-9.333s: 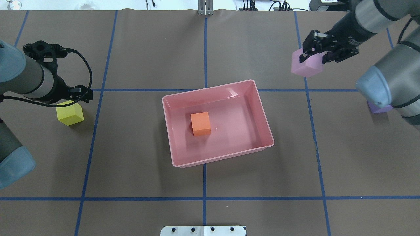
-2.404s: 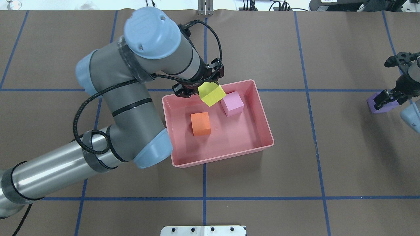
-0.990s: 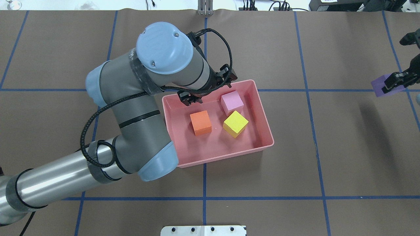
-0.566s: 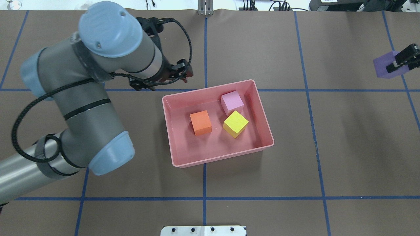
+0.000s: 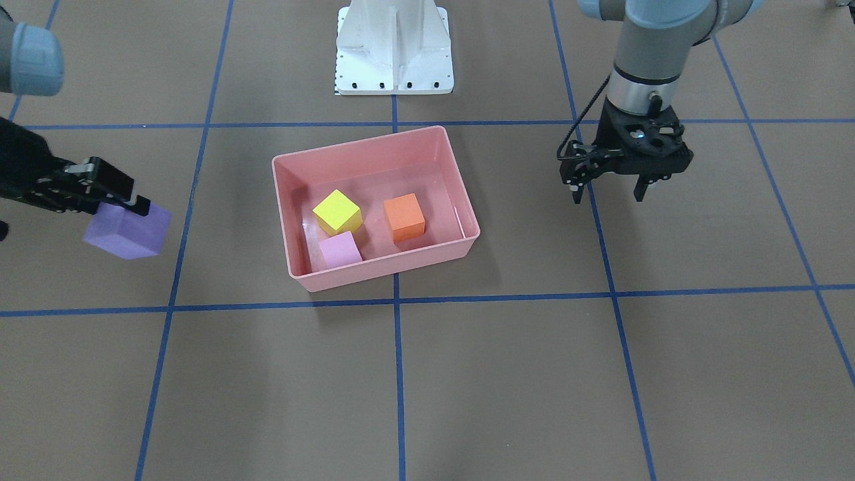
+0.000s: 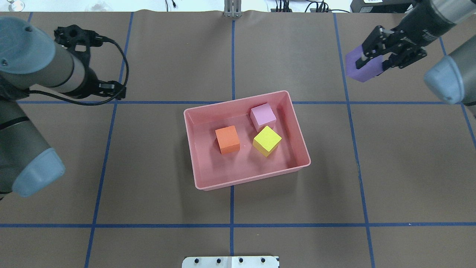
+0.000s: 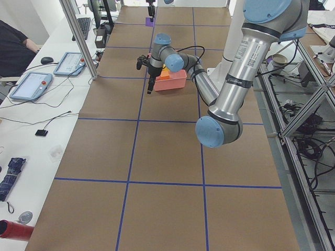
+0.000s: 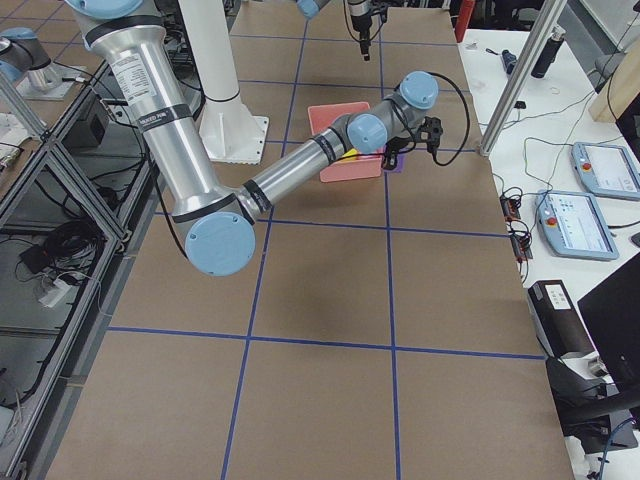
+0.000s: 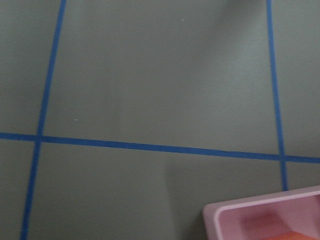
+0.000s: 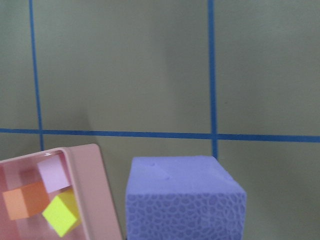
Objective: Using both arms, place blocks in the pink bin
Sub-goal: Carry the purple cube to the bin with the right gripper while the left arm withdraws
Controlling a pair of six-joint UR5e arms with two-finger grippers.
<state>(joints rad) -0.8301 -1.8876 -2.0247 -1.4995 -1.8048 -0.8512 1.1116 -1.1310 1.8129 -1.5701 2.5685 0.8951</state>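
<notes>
The pink bin (image 6: 245,97) sits at the table's middle and holds the orange block (image 6: 227,139), the yellow block (image 6: 267,140) and the light pink block (image 6: 263,117). My right gripper (image 6: 373,63) is shut on the purple block (image 6: 362,70) and holds it in the air, to the right of and beyond the bin. In the front-facing view that block (image 5: 127,230) hangs left of the bin (image 5: 361,141). The right wrist view shows it (image 10: 185,197) close up. My left gripper (image 5: 608,194) is open and empty, above the table well left of the bin.
Brown paper with blue tape lines covers the table. The white pedestal base (image 5: 394,47) stands at the robot's side. The left wrist view shows one corner of the bin (image 9: 260,210). Operator desks with tablets (image 7: 68,63) line the far edge.
My left gripper let the yellow block go into the bin and has swung away to the left. My right gripper lifted the purple block and has carried it leftward, toward the bin.
</notes>
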